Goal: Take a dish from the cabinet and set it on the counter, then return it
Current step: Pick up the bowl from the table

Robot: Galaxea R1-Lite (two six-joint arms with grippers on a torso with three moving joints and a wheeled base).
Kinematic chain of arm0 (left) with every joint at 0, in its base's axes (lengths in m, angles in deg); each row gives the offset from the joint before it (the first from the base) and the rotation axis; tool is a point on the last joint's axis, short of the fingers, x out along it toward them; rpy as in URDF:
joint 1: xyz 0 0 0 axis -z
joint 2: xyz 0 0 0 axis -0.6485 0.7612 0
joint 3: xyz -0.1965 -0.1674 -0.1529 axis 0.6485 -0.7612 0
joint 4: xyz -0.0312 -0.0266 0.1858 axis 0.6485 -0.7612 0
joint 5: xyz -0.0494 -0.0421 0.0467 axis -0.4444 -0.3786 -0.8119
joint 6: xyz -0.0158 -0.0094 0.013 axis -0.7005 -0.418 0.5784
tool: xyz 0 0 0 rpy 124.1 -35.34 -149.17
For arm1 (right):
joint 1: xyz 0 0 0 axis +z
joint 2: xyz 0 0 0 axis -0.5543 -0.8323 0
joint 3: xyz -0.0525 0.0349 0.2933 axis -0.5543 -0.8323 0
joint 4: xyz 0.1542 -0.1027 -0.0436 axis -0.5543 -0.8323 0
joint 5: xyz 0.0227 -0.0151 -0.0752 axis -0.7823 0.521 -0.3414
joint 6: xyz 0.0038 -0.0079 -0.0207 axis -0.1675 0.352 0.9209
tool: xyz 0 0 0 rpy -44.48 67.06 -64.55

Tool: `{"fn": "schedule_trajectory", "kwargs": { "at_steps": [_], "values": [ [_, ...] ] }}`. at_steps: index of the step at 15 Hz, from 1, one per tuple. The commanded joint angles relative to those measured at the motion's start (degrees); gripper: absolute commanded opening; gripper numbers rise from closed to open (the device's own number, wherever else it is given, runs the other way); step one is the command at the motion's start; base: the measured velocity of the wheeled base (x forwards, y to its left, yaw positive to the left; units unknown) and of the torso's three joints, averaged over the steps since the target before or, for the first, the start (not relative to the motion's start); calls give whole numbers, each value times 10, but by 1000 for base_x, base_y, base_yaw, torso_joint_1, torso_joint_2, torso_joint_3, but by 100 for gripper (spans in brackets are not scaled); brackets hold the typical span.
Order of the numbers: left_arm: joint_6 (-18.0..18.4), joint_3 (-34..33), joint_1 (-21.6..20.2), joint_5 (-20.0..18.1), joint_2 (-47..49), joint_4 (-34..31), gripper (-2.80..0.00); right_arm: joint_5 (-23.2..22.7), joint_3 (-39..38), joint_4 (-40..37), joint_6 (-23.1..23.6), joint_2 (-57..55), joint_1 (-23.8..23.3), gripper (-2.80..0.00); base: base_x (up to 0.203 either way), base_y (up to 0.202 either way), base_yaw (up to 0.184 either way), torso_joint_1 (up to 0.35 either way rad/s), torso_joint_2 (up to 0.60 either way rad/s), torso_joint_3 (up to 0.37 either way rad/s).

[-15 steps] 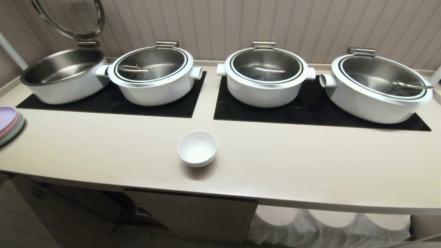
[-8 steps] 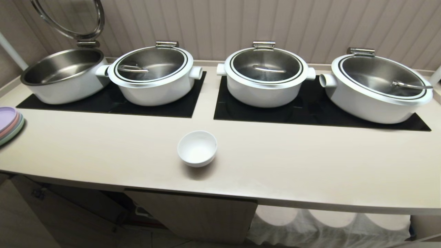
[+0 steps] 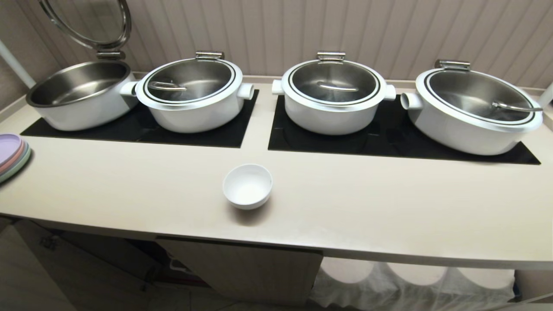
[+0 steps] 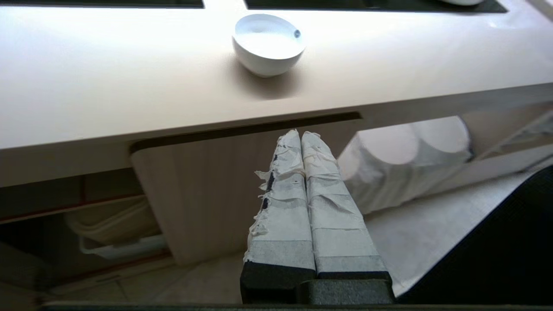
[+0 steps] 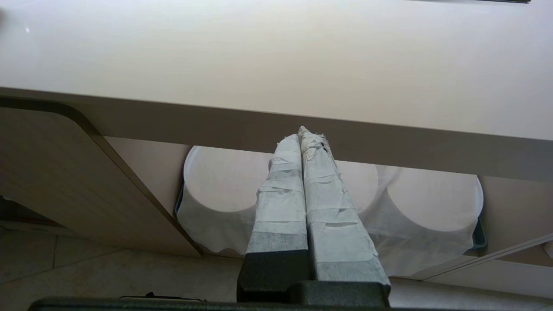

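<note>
Across the head views nothing has shifted: our small white ceramic bowl (image 3: 247,186) sits on the beige worktop (image 3: 129,185); left claw (image 4: 301,134) pressed together, empty, awaiting return.

Glossy white ceramic dish (image 3: 247,185)

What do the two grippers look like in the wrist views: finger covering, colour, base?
Left gripper and right gripper look alike: two long tapering fingers wrapped in white, wrinkled tape with frayed edges, set in a black block base. Dark patches show through the left one's torn tape. No cables or markings visible.
</note>
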Motion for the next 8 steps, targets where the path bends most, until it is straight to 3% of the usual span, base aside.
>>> {"fn": "schedule_trajectory", "kwargs": {
  "at_steps": [1, 5, 8],
  "values": [
    [-6, 65, 1, -15, 161, -1, -280, 0, 0, 1, 0, 0, 1, -280, 0, 0, 0, 0, 0, 0],
    [-11, 250, 2, -21, 399, -21, -280, 0, 0, 0, 0, 0, 0, -280, 0, 0, 0, 0, 0, 0],
    [-11, 438, 26, -3, 552, -120, -280, 0, 0, 0, 0, 0, 0, -280, 0, 0, 0, 0, 0, 0]
  ]
}}
